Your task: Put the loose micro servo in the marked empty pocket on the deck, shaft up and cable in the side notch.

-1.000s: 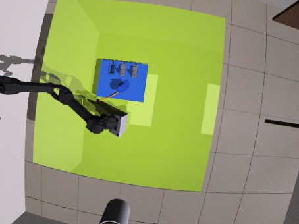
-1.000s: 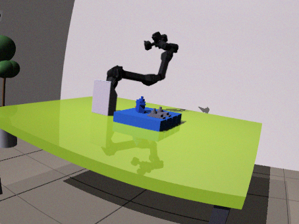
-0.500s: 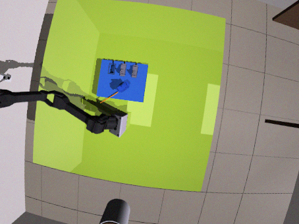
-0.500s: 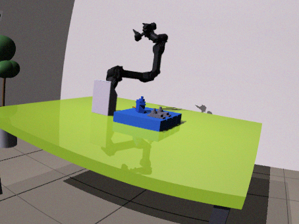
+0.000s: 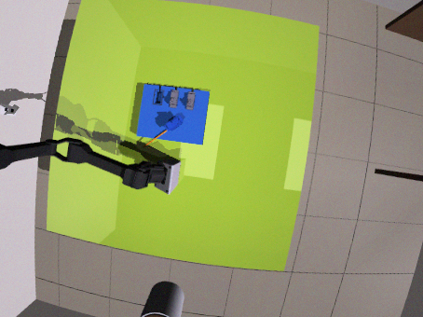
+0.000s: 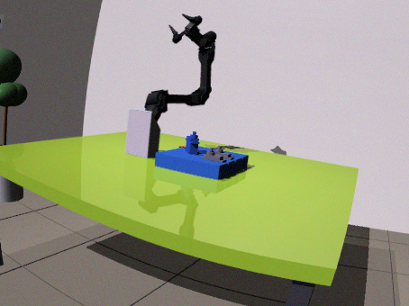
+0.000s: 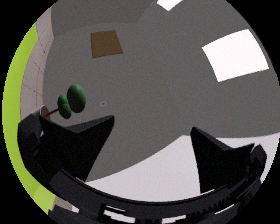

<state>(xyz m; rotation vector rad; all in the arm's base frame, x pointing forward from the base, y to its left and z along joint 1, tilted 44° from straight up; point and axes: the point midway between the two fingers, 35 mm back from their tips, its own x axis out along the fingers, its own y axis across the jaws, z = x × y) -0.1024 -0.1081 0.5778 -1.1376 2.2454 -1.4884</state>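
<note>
Blue servo (image 5: 174, 123) is seen standing loose and upright on the blue deck (image 5: 191, 129), below the row of grey seated servos (image 5: 181, 99). Gripper (image 6: 185, 26) is held high above the table (image 6: 270, 212), fingers spread wide apart, nothing between them.

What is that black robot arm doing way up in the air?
The arm's gripper is open and empty, raised high above the green table. The blue micro servo sits on the blue deck, beside the grey servos, apparently not seated in a pocket. Nothing is touching it right now.
</note>
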